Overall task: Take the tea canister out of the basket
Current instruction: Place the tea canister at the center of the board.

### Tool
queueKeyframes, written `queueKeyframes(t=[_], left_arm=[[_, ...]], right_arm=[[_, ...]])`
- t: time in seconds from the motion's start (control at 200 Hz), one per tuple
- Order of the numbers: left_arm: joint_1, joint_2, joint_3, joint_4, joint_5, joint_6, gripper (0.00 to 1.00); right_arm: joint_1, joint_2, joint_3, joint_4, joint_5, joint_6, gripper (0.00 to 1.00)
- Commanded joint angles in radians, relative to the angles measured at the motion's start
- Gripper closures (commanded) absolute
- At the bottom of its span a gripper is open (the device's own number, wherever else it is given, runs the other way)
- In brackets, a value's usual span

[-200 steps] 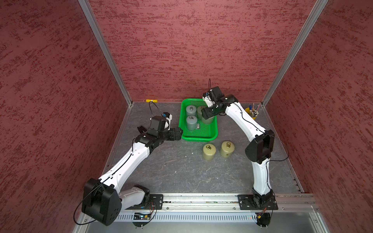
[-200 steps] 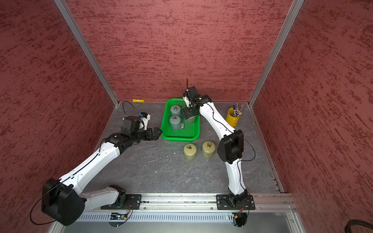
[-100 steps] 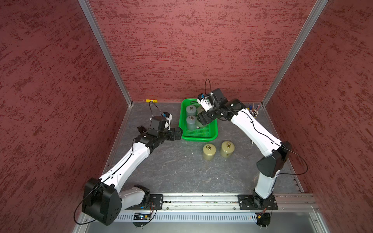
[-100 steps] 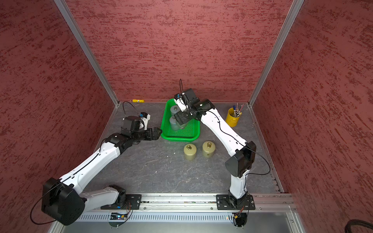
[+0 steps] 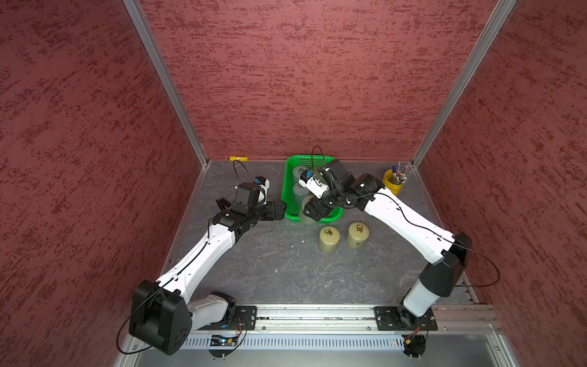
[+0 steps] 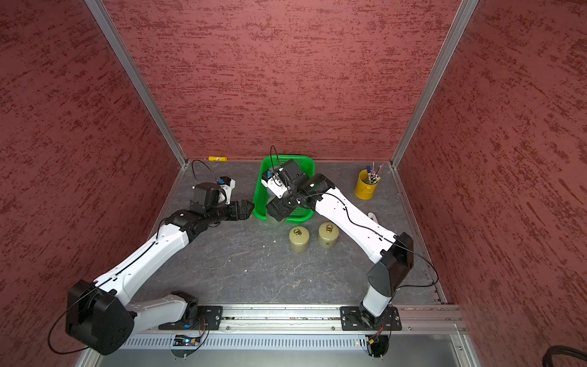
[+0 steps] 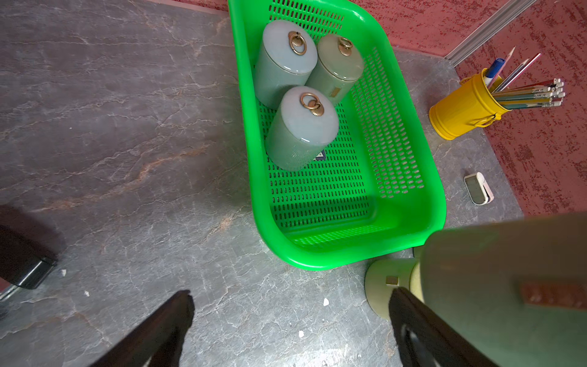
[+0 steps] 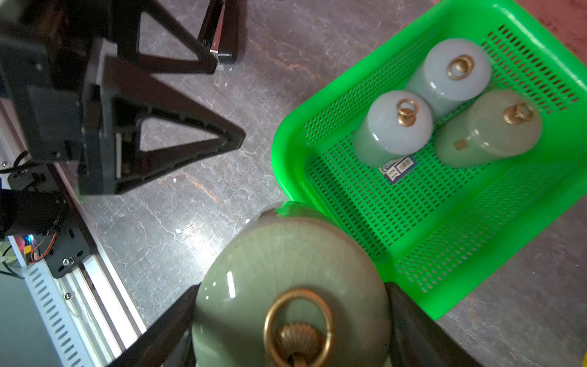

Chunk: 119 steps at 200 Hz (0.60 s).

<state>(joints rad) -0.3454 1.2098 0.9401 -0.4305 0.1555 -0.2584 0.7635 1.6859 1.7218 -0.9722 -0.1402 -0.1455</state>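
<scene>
squarely, tea canister [image 8: 286, 251] sits within right end effector [image 8: 292, 287].

no legible text, blue-and-white sticker [image 8: 398, 169] on basket [image 8: 286, 165] floor, print too blurred to read

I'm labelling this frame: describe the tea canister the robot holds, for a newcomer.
Find the bright green basket at the table's back. At its near rim, the right gripper clamps a pale green tea canister by its sides. It alone is gripped; the others stand free.
</scene>
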Motion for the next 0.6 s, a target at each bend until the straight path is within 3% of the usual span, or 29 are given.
queueKeyframes(t=[0.0, 0.245, 0.591], left_arm=[[0.022, -0.018, 0.0, 0.001, 0.006, -0.013, 0.0], [0.078, -0.012, 0.005, -0.012, 0.03, -0.041, 0.0], [0.083, -0.018, 0.0, -0.009, 0.048, -0.042, 0.0]], right_arm=[[0.029, -0.056, -0.041, 0.13, -0.024, 0.019, 1.0], [0.09, -0.033, -0.149, 0.226, 0.034, 0.066, 1.0], [0.146, 0.033, -0.213, 0.323, 0.115, 0.126, 1.0]])
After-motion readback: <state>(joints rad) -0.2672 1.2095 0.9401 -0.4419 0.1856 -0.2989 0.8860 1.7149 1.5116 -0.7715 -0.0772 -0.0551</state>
